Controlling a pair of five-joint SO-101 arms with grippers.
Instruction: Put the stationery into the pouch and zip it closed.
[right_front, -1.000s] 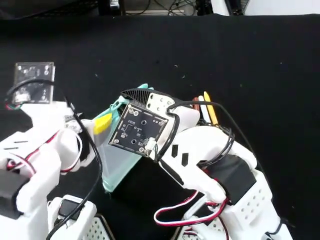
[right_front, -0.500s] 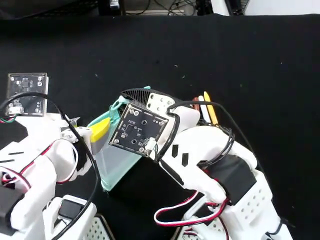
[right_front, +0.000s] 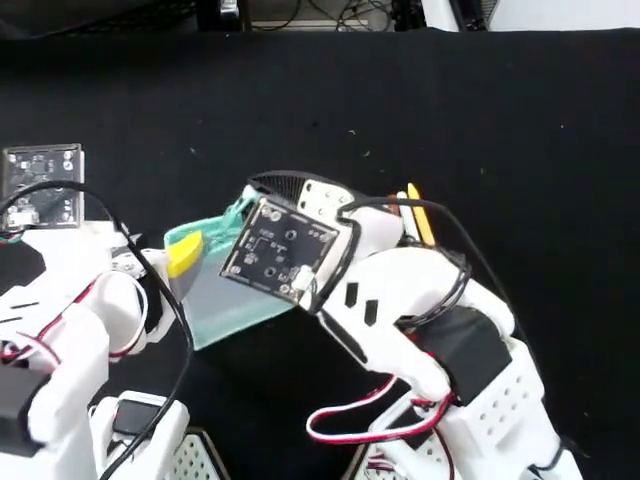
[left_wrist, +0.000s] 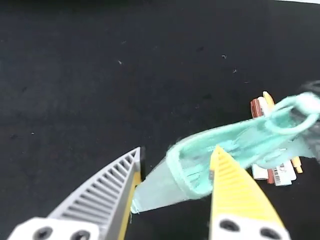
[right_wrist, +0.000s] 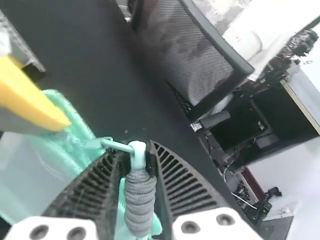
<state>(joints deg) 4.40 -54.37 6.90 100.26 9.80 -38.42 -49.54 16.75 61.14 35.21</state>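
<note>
A mint-rimmed translucent pouch (right_front: 228, 298) hangs stretched between the two arms above the black table. My right gripper (right_wrist: 134, 150), with black fingers, is shut on the grey braided zip cord (right_wrist: 138, 197) at the pouch's far end, just ahead of the arm's wrist board (right_front: 285, 250). My left gripper (left_wrist: 177, 150) stands open around the pouch's other end; its yellow finger (left_wrist: 231, 185) lies against the mint rim (left_wrist: 176, 165) and its grey finger (left_wrist: 107, 192) is clear of it. Several pens and markers, the stationery (left_wrist: 274, 171), lie on the table behind the pouch, also visible beside the right arm (right_front: 415, 212).
The black cloth (right_front: 480, 110) covers the whole table, open at the back and right. Both white arm bodies crowd the near edge. A mesh office chair (right_wrist: 200, 60) and room clutter stand beyond the table.
The left arm has drawn back to the left, taking the pouch's near end with it. The pouch has swung from steeply slanted to nearly level. The right gripper stayed about where it was, still holding the cord.
</note>
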